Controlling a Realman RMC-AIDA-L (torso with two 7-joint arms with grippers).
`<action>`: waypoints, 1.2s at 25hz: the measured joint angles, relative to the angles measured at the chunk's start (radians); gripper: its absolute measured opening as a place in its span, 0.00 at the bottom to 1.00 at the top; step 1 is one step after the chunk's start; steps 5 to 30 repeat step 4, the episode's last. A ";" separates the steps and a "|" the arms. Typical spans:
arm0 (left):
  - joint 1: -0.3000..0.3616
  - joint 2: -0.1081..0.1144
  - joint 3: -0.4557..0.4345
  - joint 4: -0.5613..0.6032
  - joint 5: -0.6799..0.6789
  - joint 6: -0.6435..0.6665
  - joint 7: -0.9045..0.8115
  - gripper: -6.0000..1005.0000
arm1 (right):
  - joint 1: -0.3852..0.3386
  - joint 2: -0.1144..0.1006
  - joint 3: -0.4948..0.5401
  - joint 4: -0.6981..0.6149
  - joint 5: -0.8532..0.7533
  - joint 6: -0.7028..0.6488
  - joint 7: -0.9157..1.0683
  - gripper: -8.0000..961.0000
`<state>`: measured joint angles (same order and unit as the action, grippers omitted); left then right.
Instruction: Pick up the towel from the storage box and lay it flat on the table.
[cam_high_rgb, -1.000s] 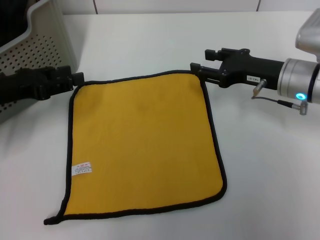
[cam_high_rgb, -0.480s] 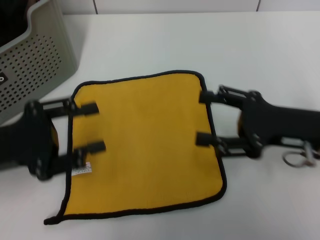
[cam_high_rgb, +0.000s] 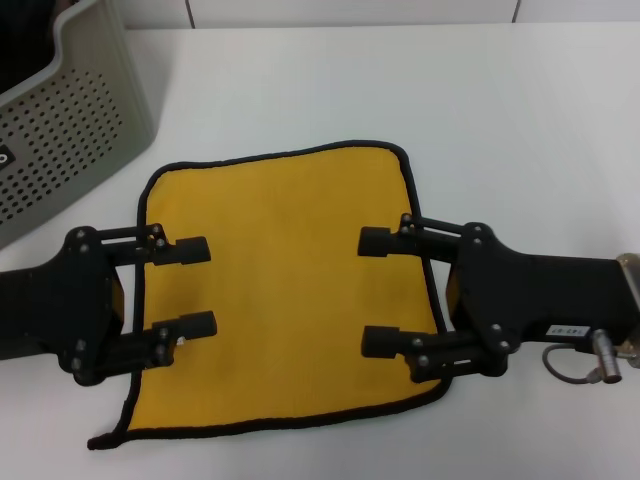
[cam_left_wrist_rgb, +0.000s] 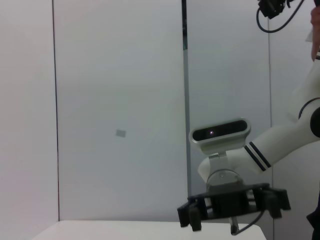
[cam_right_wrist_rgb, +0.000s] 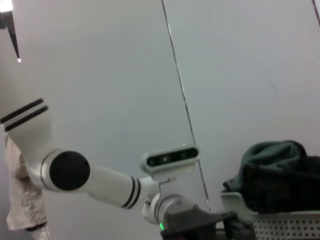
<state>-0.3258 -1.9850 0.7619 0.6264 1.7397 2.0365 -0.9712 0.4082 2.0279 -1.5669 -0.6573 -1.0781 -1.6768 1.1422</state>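
- Towel (cam_high_rgb: 285, 290) flat on worktop (cam_high_rgb: 500, 110), beside storage box (cam_high_rgb: 75, 120).
- Left end effector (cam_high_rgb: 195, 287) spread over towel's left edge.
- Right end effector (cam_high_rgb: 378, 291) spread over right edge.

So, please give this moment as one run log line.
towel: flat on table | storage box: beside towel | left gripper: open, above towel | right gripper: open, above towel

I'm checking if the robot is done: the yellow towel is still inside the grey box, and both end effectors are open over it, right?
Not quite. The towel lies spread flat on the table, outside the storage box, as the head view shows. The left end effector and right end effector are open over it.
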 joint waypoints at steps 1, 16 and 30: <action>-0.003 0.004 0.000 0.000 -0.001 0.000 -0.012 0.57 | 0.004 0.000 -0.007 0.000 0.000 0.007 0.000 0.90; -0.012 0.010 0.000 -0.001 -0.004 0.001 -0.045 0.57 | 0.012 0.001 -0.015 0.003 0.000 0.018 0.000 0.90; -0.012 0.010 0.000 -0.001 -0.004 0.001 -0.045 0.57 | 0.012 0.001 -0.015 0.003 0.000 0.018 0.000 0.90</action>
